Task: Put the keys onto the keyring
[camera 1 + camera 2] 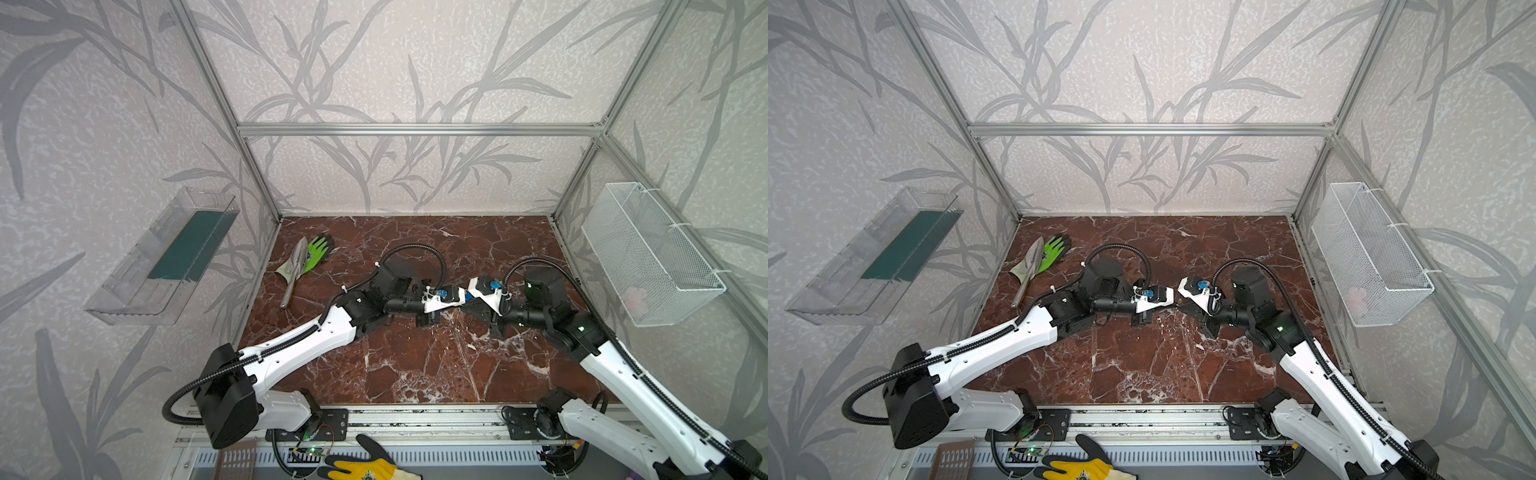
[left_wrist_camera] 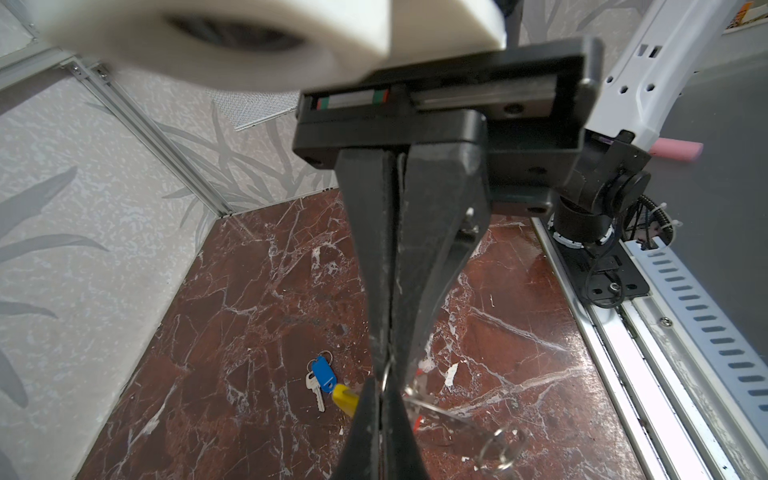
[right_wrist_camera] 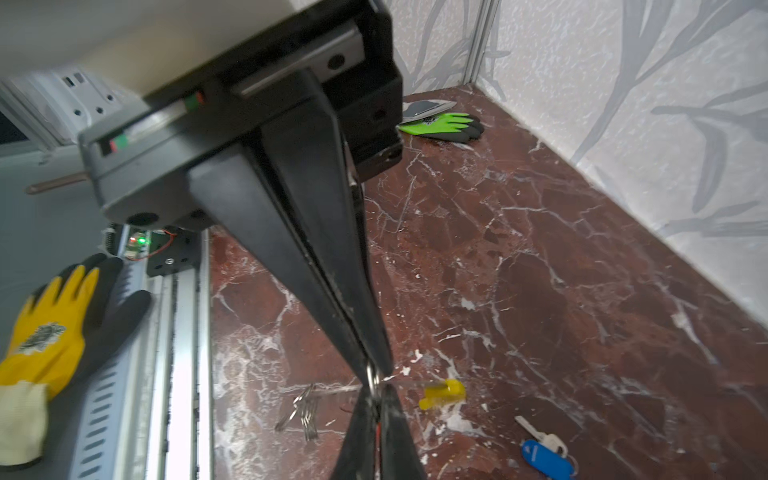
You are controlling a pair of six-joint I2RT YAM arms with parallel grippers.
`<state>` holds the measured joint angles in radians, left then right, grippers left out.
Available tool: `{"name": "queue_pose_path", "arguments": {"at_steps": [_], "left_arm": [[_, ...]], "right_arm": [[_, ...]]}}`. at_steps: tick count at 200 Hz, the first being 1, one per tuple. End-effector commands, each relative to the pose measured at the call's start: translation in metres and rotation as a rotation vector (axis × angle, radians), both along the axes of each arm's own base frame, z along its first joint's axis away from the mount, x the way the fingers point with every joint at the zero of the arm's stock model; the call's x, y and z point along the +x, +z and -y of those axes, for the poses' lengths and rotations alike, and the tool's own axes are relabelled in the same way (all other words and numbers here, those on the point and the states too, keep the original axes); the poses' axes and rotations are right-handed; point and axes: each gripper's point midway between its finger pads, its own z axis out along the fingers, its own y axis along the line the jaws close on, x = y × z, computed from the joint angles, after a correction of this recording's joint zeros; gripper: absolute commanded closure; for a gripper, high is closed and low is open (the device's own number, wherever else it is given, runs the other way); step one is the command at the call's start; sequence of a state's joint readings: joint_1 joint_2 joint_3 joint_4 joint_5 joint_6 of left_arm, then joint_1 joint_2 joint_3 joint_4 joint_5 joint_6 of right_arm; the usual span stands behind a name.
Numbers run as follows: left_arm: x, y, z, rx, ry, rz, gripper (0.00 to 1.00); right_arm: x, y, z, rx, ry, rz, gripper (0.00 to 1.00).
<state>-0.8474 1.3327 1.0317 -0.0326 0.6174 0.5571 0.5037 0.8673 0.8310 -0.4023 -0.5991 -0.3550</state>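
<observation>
Two grippers are meeting tip to tip over the table [image 1: 415, 365]. The left gripper [image 2: 386, 361] is pinching the keyring [image 2: 345, 400] by its wire; the right gripper [image 3: 376, 368] is pinching it too. The blue-tagged key [image 2: 323, 374] is lying nearby, unthreaded. I reckon any tugging apart is threatening to slip the thin hoop free. Only the wrist views are showing this pinch; the top views are hiding it.
</observation>
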Motion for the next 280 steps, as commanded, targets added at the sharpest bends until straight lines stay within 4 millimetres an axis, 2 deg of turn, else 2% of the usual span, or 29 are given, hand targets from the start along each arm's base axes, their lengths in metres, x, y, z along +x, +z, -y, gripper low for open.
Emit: {"name": "queue_pose_path", "arguments": {"at_steps": [1,20,58,88,130,162,211,280], "left_arm": [[0.0,0.012,0.001,-0.06,-0.02,-0.024,1.0],[0.005,0.027,-0.001,-0.141,-0.007,-0.049,1.0],[0.01,0.056,-0.004,-0.281,0.004,-0.068,1.0],[0.014,0.065,-0.005,-0.331,0.028,-0.061,1.0],[0.013,0.077,-0.005,-0.383,0.019,-0.063,1.0],[0.01,0.079,-0.006,-0.392,0.008,-0.061,1.0],[0.006,0.081,-0.007,-0.398,-0.006,-0.056,1.0],[-0.002,0.084,-0.006,-0.455,-0.068,-0.074,1.0]], "right_arm": [[0.01,0.02,0.005,0.045,-0.072,0.124,0.74],[0.015,0.02,0.016,0.047,-0.138,0.179,0.66],[0.01,0.018,0.019,0.11,-0.147,0.187,0.66],[0.006,0.03,0.016,0.191,-0.135,0.199,0.66],[0.012,0.031,0.009,0.218,-0.125,0.185,0.67],[0.018,0.034,0.006,0.226,-0.125,0.191,0.72],[0.013,0.033,-0.001,0.218,-0.059,0.183,1.0],[0.007,0.032,-0.013,0.222,0.058,0.098,1.0]]}}
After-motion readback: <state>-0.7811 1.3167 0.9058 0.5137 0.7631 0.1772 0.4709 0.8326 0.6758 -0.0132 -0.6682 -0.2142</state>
